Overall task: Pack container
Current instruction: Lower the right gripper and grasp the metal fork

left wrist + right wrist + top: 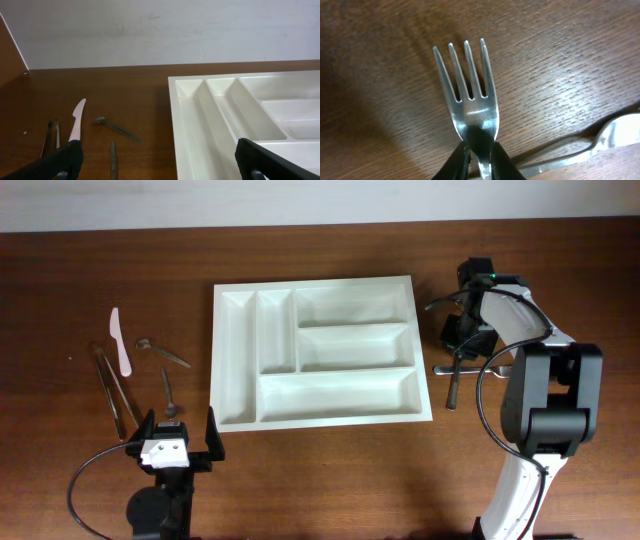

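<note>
The white cutlery tray (320,352), the container, lies mid-table with all five compartments empty; it also shows at the right of the left wrist view (240,115). My right gripper (466,332) is right of the tray and part open around the neck of a metal fork (468,95), tines pointing away over the wood. My left gripper (178,442) is open and empty near the front left, by the tray's front left corner; its finger pads frame the left wrist view (156,167).
Left of the tray lie a white plastic knife (120,342), two spoons (162,353) (168,392) and metal tongs (113,388). More metal cutlery (470,365) lies right of the tray under the right arm, and shows in the right wrist view (600,142).
</note>
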Controlling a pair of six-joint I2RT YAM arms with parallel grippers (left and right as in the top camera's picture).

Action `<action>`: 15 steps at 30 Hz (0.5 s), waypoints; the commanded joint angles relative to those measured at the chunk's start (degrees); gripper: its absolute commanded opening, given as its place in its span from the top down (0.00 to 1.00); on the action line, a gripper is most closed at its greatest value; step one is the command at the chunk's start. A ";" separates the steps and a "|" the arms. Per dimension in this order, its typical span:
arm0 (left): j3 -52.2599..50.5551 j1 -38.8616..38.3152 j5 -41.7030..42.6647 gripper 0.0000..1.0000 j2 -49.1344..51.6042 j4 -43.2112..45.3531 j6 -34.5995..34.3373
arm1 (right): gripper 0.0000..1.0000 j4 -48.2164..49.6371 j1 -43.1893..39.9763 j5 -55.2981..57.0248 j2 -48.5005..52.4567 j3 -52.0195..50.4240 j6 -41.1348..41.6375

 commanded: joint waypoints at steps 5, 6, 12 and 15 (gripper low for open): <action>-0.35 0.28 0.00 0.01 -0.33 -0.02 0.87 | 0.59 0.74 -0.02 -0.52 0.63 0.63 0.52; -0.35 0.28 0.00 0.01 -0.33 -0.02 0.90 | 0.59 0.87 -0.02 -0.52 0.63 0.57 0.52; -0.35 0.28 0.00 0.01 -0.33 -0.02 0.90 | 0.58 3.72 -0.02 -3.87 0.63 -2.32 2.21; -0.35 0.28 0.00 0.01 -0.33 -0.02 0.87 | 0.58 5.97 -0.02 -8.17 0.63 -4.31 2.45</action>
